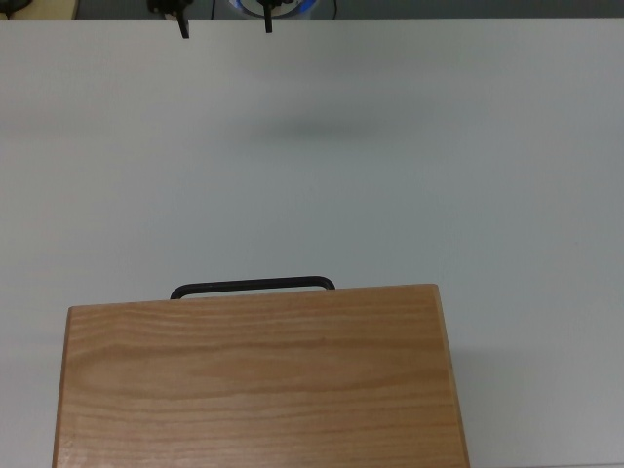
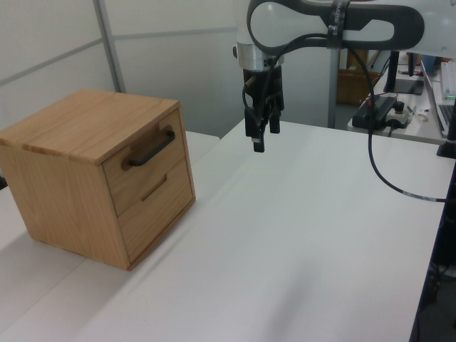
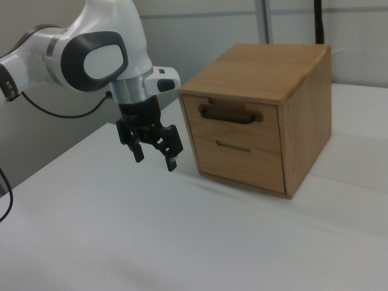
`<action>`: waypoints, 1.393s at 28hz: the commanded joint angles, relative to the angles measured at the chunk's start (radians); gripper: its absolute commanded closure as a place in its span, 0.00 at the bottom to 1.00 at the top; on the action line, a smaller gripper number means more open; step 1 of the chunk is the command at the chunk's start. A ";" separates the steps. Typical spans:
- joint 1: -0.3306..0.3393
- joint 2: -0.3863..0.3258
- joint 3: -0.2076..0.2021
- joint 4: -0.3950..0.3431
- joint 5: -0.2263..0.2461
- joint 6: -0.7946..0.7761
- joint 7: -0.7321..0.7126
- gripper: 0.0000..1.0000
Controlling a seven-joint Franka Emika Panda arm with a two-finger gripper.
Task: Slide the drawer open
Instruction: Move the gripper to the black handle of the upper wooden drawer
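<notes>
Smooth white table (image 2: 299,235); boxy wood drawer (image 3: 231,123), thin black bar, shut.

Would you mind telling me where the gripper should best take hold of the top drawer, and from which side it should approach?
Grip the black bar handle on the drawer, near its middle. It stands off the front panel, leaving a gap for a finger behind the bar. Approach from the cabinet's front, where the open gripper already hangs above the table; one finger probably goes behind the horizontal bar, one in front.
</notes>
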 commanded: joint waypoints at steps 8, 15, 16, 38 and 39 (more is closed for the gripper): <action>0.006 0.063 -0.001 0.035 0.012 0.073 0.026 0.00; 0.011 0.102 0.002 0.038 0.018 0.173 0.170 0.00; 0.014 0.109 0.002 0.040 0.018 0.178 0.187 0.00; 0.054 0.263 0.016 0.119 0.012 0.644 0.837 0.00; 0.054 0.264 0.016 0.119 0.010 0.667 0.881 0.00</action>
